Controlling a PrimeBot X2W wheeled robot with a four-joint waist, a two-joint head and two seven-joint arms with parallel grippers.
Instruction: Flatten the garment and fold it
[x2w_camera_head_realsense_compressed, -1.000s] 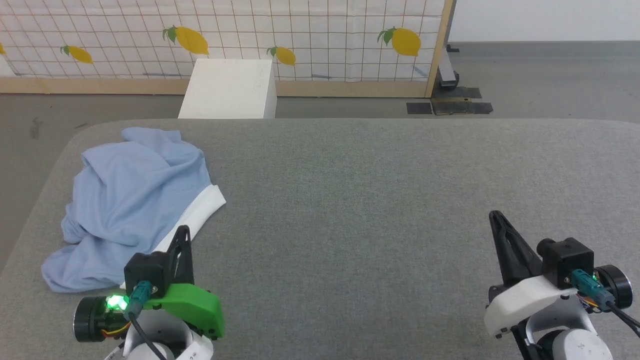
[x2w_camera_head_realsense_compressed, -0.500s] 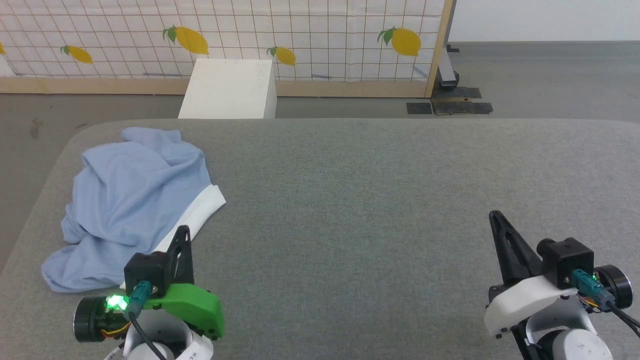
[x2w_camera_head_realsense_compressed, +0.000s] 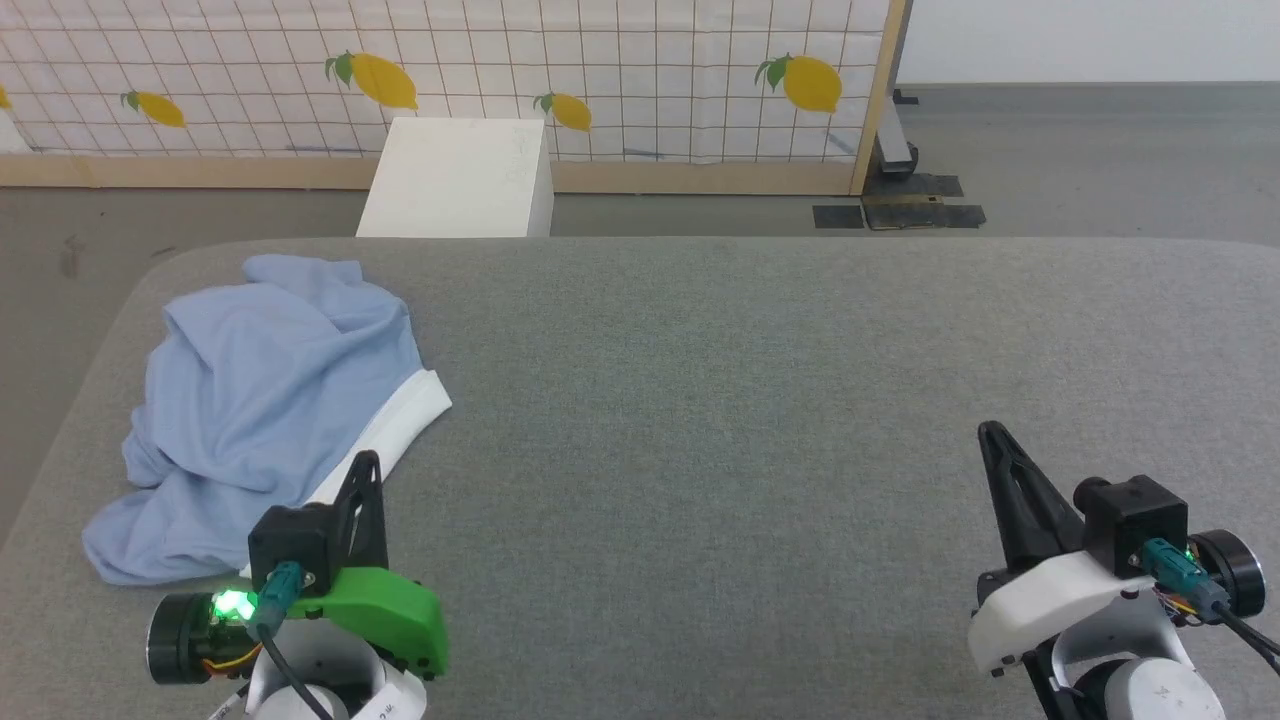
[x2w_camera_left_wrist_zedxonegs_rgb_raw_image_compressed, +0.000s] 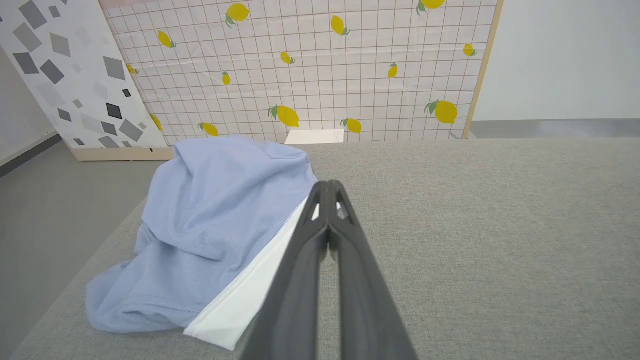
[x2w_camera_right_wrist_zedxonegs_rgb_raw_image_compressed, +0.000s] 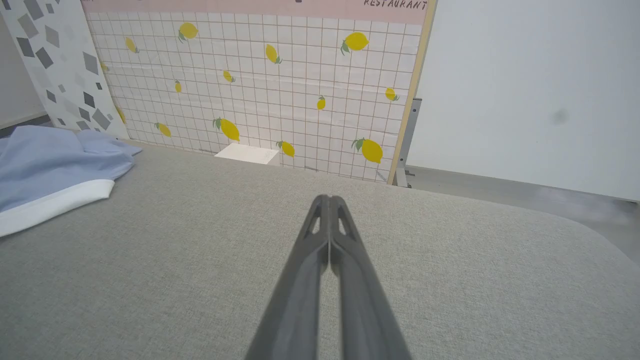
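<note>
The light-blue shirt (x2w_camera_head_realsense_compressed: 260, 400) lies crumpled in a heap on the left part of the grey table (x2w_camera_head_realsense_compressed: 700, 400), its white band (x2w_camera_head_realsense_compressed: 405, 420) facing the middle. The left tool (x2w_camera_head_realsense_compressed: 368, 460) hangs near that band, its two dark fingers pressed together and gripping nothing. The right tool (x2w_camera_head_realsense_compressed: 988, 432) is well apart over bare table, its fingers likewise pressed together and empty. Beyond the table a white box (x2w_camera_head_realsense_compressed: 455, 180) stands before a lemon-patterned screen (x2w_camera_head_realsense_compressed: 620, 70).
</note>
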